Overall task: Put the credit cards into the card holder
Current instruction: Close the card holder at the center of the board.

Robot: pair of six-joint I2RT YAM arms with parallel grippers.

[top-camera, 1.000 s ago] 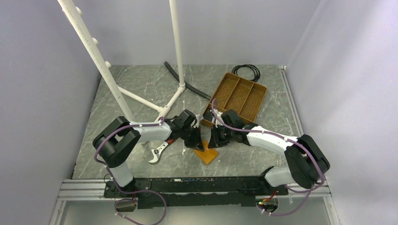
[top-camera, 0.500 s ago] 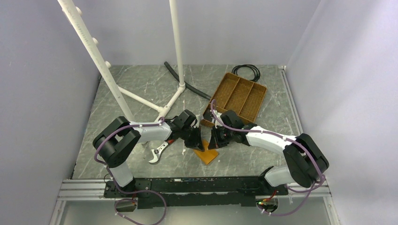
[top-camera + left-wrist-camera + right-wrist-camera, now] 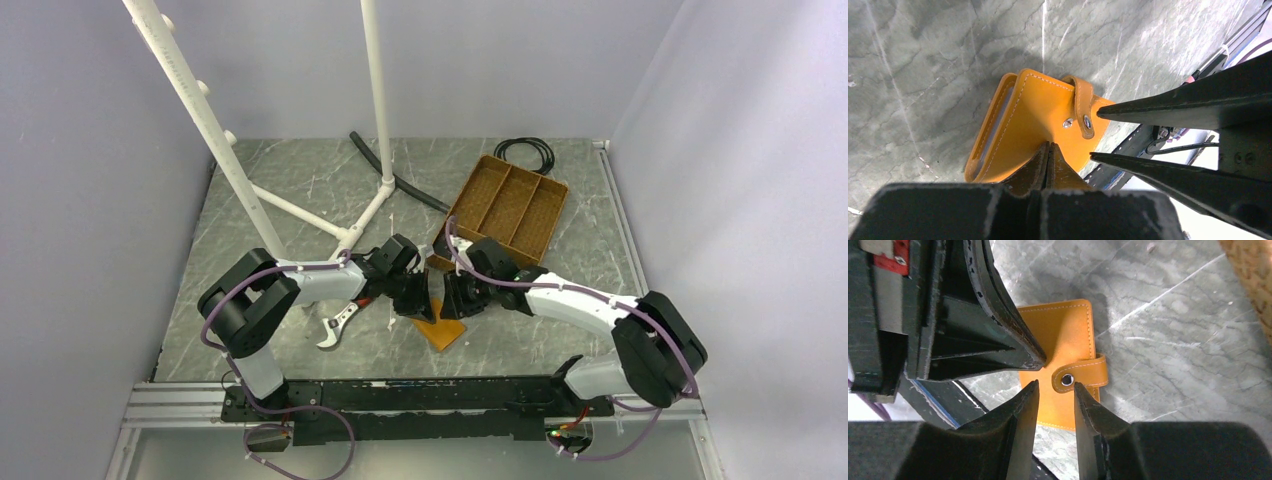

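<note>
With your left claw (image 3: 1048,148) clenched and right claw (image 3: 1054,384) released above the card holder (image 3: 1063,330), tugging its unsnapped strap (image 3: 1089,372) may skid it.

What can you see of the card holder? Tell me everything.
The card holder is a small orange-tan, leather-looking wallet with pale stitching and a strap carrying a metal snap. It lies folded on the grey marbled table, a bluish lining showing at one edge. The left gripper, shut, and the right gripper, open, hang just over it; contact is unclear.
</note>
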